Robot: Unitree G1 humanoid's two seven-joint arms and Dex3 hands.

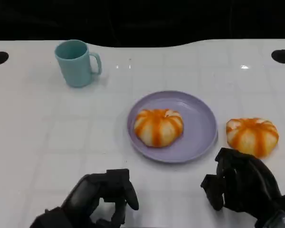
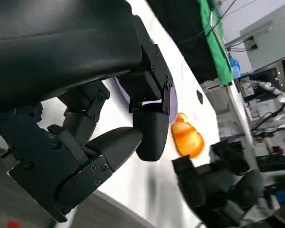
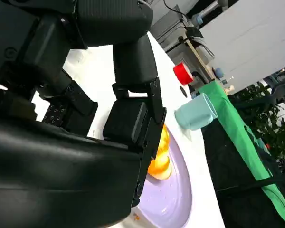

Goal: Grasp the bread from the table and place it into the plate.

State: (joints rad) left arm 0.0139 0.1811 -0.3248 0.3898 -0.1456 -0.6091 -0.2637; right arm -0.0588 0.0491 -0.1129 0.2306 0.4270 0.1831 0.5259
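Note:
A round orange-striped bread [image 1: 252, 136] lies on the white table just right of the purple plate [image 1: 202, 118]. A second, similar bread [image 1: 158, 127] sits on the plate, and the right wrist view shows this bread [image 3: 161, 156] on the plate [image 3: 173, 199] past the fingers. My right hand [image 1: 240, 183] hovers just in front of the table bread, fingers apart and bent, holding nothing. My left hand [image 1: 102, 197] sits low in front of the plate with its fingers curled in, empty. The left wrist view shows the left hand [image 2: 85, 142], a bread [image 2: 187, 137] and the right hand [image 2: 218, 185].
A teal mug [image 1: 77, 62] stands at the back left, well away from the plate; the right wrist view also shows the mug [image 3: 194, 113]. Two black holes [image 1: 282, 56] mark the table's far corners. A red object [image 3: 183, 72] sits beyond the table.

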